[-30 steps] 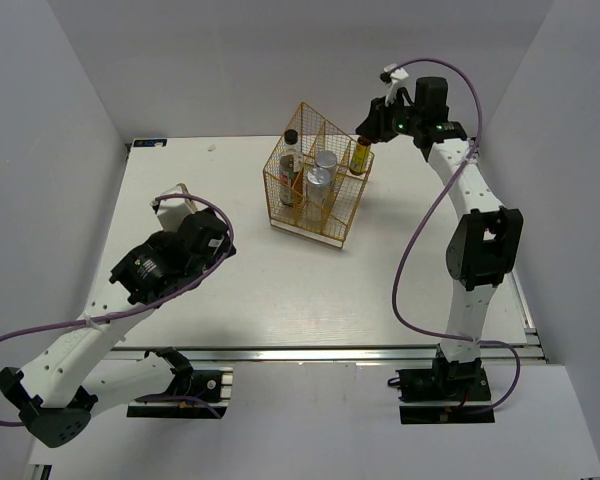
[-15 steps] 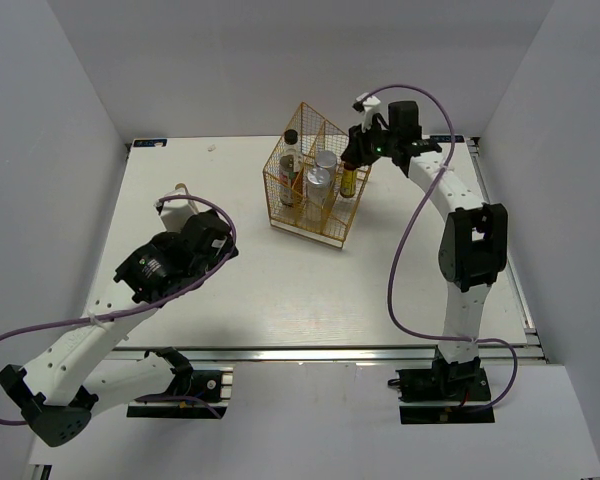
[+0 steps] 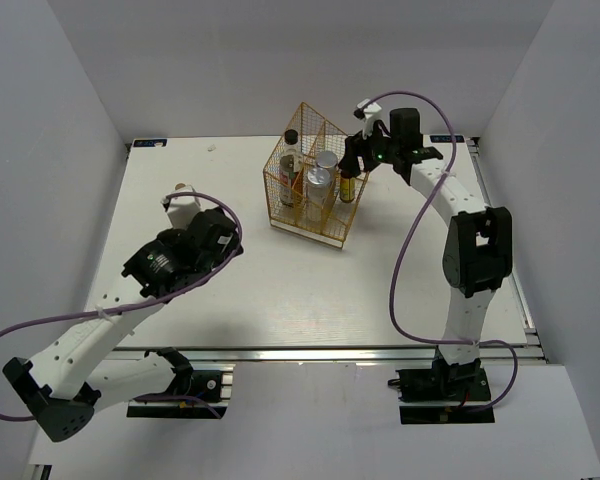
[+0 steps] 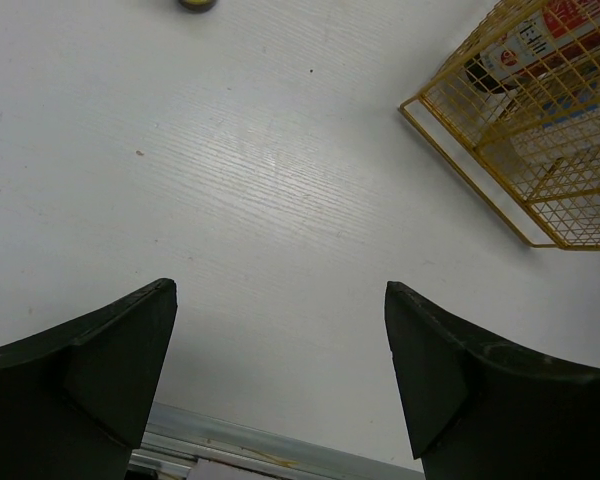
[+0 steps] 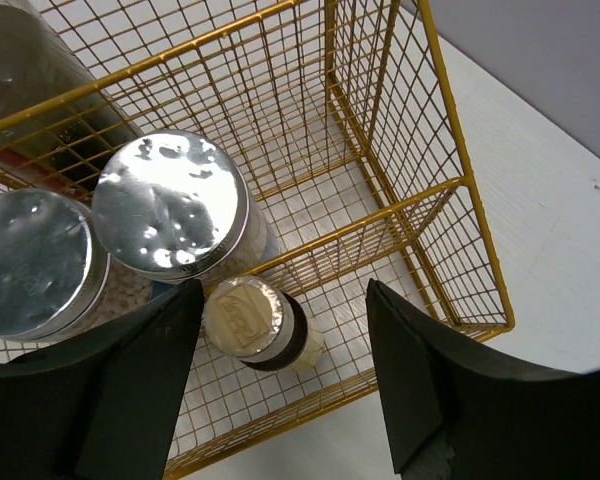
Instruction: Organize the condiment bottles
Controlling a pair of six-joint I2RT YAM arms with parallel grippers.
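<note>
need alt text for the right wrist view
Looking down into a gold wire basket, a small tan-topped bottle stands upright inside it, between the open fingers. Two silver-topped bottles stand to its left in the basket, with a dark bottle at the top left.

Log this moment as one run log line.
right tool: open, above yellow bottle | bottle: upright in wire basket | left tool: open, holding nothing, over table
</note>
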